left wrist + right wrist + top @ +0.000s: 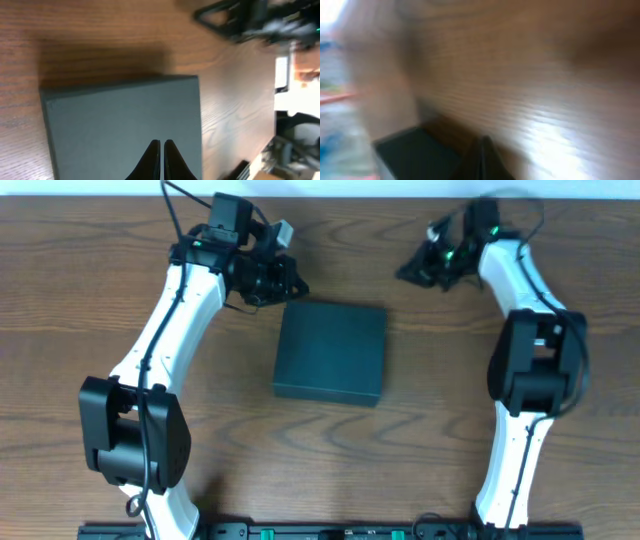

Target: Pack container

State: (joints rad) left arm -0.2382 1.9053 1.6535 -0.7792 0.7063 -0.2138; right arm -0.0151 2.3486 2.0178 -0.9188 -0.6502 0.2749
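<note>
Teal-black container (331, 350) lies shut just ahead of L hand (161, 150), which is pressed together, empty; R hand (408, 272) same. Likely next: spread L hand, hook lid (120, 120) edge gently.

I'm seeing glossy white shells on my left arm (170, 315) and right arm (515, 275), each with bulky black joint housings (135, 430). Thin black cables (170, 205) loop off both wrists, and green lights (440, 252) glow at the right one.

L gripper (161, 147) & R gripper (408, 272) closed, empty
</note>
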